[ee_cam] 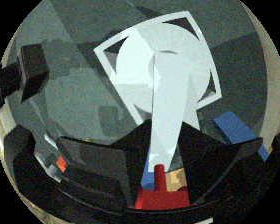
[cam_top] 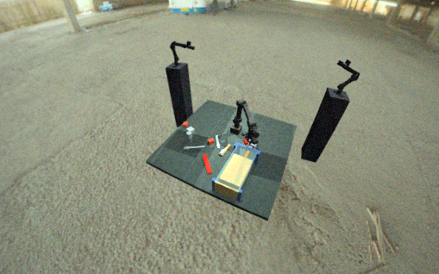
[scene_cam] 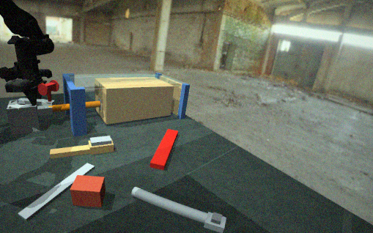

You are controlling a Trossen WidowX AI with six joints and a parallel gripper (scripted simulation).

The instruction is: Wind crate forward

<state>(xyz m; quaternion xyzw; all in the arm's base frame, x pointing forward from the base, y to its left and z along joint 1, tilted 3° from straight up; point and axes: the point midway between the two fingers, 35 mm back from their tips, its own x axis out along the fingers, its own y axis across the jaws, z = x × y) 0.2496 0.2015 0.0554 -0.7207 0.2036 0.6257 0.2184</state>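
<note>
The tan crate (cam_top: 235, 169) (scene_cam: 137, 102) sits flat inside the clear-panelled cubby. A gap shows between its front and the blue frame (scene_cam: 78, 115) (ee_cam: 235, 127) at the mouth. An orange strap (scene_cam: 93, 104) (cam_top: 247, 153) runs from the crate through the frame to the grey winch (scene_cam: 23, 120) (ee_cam: 133, 62). The winch handle, with a pale crank arm (ee_cam: 169, 90) and a red grip (scene_cam: 49, 88) (ee_cam: 161, 199), sits on top of the winch, its arm toward the rack. My gripper (ee_cam: 164, 124) (scene_cam: 35, 102) is shut on the handle, fingers on both sides of its arm. The square key is hidden.
In front of the rack lie a wooden tool (scene_cam: 69, 150) with a pale block, a red bar (scene_cam: 164, 149) (cam_top: 207, 164), a white strip (scene_cam: 56, 190), a red block (scene_cam: 87, 191) (cam_top: 210, 141) and a grey wrench-like tool (scene_cam: 174, 206) (cam_top: 194, 147). The blue post stands close beside the winch.
</note>
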